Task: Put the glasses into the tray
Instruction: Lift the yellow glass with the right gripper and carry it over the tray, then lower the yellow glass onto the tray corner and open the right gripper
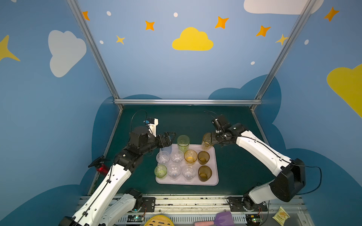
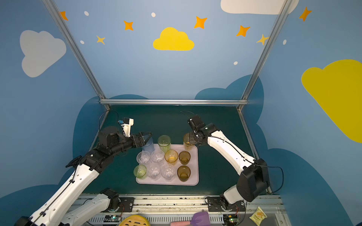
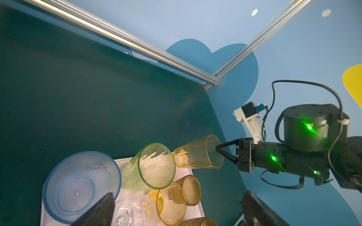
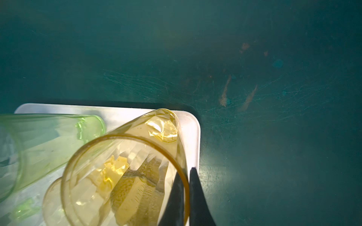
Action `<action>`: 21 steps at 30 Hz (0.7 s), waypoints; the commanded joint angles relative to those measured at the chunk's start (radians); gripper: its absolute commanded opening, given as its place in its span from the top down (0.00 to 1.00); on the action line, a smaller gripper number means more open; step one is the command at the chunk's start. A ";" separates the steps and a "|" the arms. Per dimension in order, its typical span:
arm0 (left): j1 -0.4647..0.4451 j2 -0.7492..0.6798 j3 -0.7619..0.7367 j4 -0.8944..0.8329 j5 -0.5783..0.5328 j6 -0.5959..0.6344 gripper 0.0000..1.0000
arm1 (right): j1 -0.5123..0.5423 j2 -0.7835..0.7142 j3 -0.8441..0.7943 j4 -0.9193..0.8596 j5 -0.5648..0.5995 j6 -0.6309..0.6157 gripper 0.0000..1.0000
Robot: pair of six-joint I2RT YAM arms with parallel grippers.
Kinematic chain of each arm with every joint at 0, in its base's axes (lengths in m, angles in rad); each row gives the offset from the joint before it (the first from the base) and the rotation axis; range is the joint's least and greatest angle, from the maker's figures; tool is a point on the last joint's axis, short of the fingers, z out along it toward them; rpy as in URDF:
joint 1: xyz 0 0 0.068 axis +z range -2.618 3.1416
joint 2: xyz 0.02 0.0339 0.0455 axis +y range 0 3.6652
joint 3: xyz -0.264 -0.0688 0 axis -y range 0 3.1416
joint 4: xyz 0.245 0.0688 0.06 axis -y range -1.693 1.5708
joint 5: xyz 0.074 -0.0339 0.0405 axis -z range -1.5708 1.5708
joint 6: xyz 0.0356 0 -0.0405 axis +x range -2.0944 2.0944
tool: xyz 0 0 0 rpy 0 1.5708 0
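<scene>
Right end effector (image 4: 185, 174) clenched on the rim wall of the tall amber glass (image 1: 207, 141), one finger inside, one outside. Tilted, base over the far right corner of the tray (image 1: 195, 182), mouth leaning right; contact with the tray impossible to tell. Left end effector (image 2: 149, 138) released, jaws spread wide, just beside the tall pale blue glass (image 2: 148, 148) standing in the far left corner. Tall yellow-green glass (image 1: 183, 142) upright at the far edge between the two. Eight short glasses (image 1: 174, 171) upright in two rows nearer: clear, clear, yellow, brown behind; green, clear, clear, brown in front. All on the tray, mid green counter (image 1: 235, 166).
</scene>
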 commanded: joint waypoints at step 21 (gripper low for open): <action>0.000 -0.009 -0.007 -0.019 -0.039 0.012 0.00 | 0.008 0.006 -0.045 0.073 0.012 0.017 0.67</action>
